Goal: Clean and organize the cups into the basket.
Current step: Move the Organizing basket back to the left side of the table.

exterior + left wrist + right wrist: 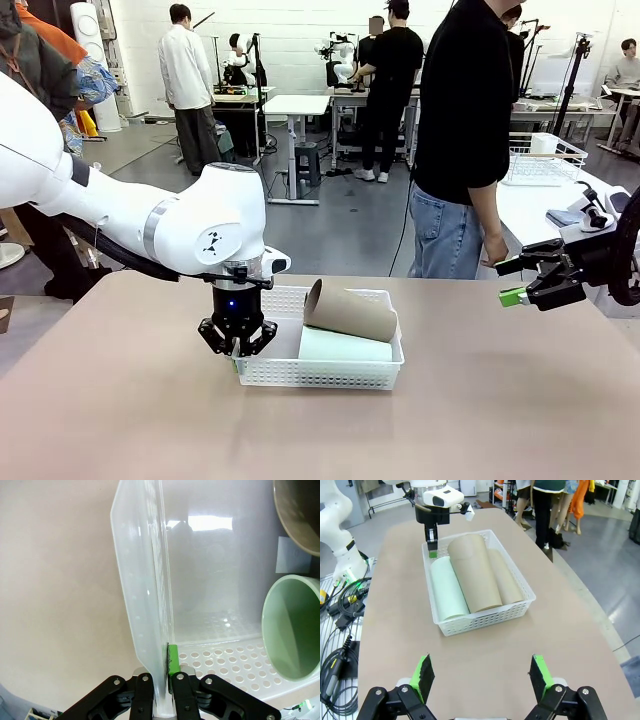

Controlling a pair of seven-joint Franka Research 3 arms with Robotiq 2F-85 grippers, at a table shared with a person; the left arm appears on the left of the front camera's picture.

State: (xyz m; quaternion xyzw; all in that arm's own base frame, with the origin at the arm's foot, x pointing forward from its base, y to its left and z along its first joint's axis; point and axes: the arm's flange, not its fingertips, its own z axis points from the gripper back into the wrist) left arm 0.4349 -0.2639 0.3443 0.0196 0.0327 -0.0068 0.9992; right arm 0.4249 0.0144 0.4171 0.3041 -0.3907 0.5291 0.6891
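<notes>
Basket (330, 372): white lattice tray, centre of the tan table (150, 420).

Contents: three cups lying on their sides. The mint cup (447, 589) lies along one long wall; a tan cup (474, 572) rests beside and partly on top of it; a second tan cup (507, 582) lies against the opposite wall.

Left gripper (237, 345): at the basket's 9 o'clock end in the front view, fingers pressed together, pinching the end wall (150, 605).

Right gripper (512, 296): at 3 o'clock, above the table, well apart from the basket, fingers (423, 675) spread wide, holding nothing.

Person (465, 140): standing at 1 o'clock beyond the table.
</notes>
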